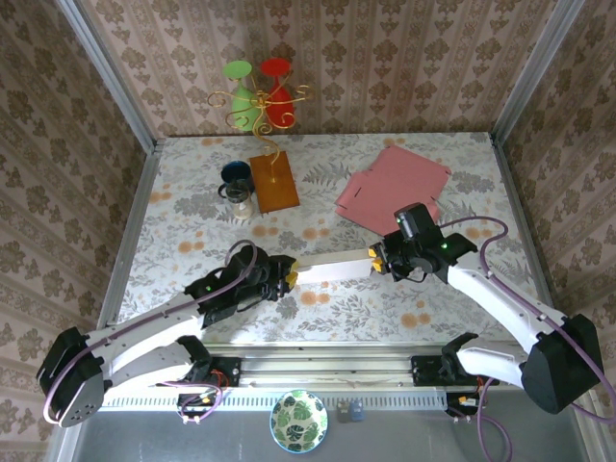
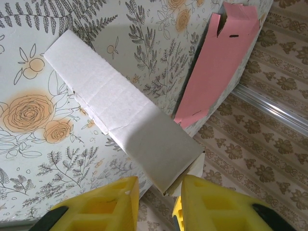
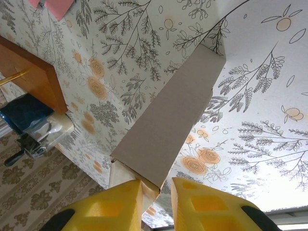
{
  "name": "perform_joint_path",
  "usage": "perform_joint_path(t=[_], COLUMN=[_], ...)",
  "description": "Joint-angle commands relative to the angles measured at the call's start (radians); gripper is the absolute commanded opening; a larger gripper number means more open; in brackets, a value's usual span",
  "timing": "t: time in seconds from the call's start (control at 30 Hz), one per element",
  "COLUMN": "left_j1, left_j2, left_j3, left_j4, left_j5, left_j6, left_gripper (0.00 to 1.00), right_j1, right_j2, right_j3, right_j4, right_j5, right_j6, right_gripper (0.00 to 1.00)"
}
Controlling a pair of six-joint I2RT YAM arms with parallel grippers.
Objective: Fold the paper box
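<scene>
A long white paper box is folded into a narrow tube and spans between my two grippers above the floral table. My left gripper is at its left end. In the left wrist view that end sits between the yellow fingers of the left gripper: the right finger touches the flap, and a gap shows at the left finger. My right gripper is at the other end. In the right wrist view the box is between the part-open fingers of the right gripper.
Flat pink box sheets lie at the back right. At the back left a wooden board carries a gold stand with a green and a red cup, and a dark blue cup stands beside it. Wallpapered walls close in the table.
</scene>
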Motion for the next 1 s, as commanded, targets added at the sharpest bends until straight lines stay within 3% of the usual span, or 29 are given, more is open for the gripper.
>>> perform_joint_path(t=[0.0, 0.37, 0.77, 0.97], left_j1=[0.012, 0.025, 0.031, 0.050], left_j2=[0.053, 0.076, 0.102, 0.094], left_j3=[-0.053, -0.027, -0.053, -0.029], left_j4=[-0.211, -0.203, -0.193, -0.186], left_j5=[0.020, 0.015, 0.051, 0.050], left_j6=[-0.021, 0.007, 0.024, 0.123], left_gripper=[0.28, 0.28, 0.28, 0.29], right_j1=[0.007, 0.007, 0.008, 0.008], right_j2=[0.065, 0.074, 0.109, 0.092], right_j3=[-0.042, 0.001, -0.026, 0.030], right_j4=[-0.215, -0.256, -0.263, -0.272], right_j5=[0.045, 0.036, 0.040, 0.033], right_j6=[0.012, -0.019, -0.056, -0.099], right_gripper=[0.26, 0.35, 0.33, 0.32])
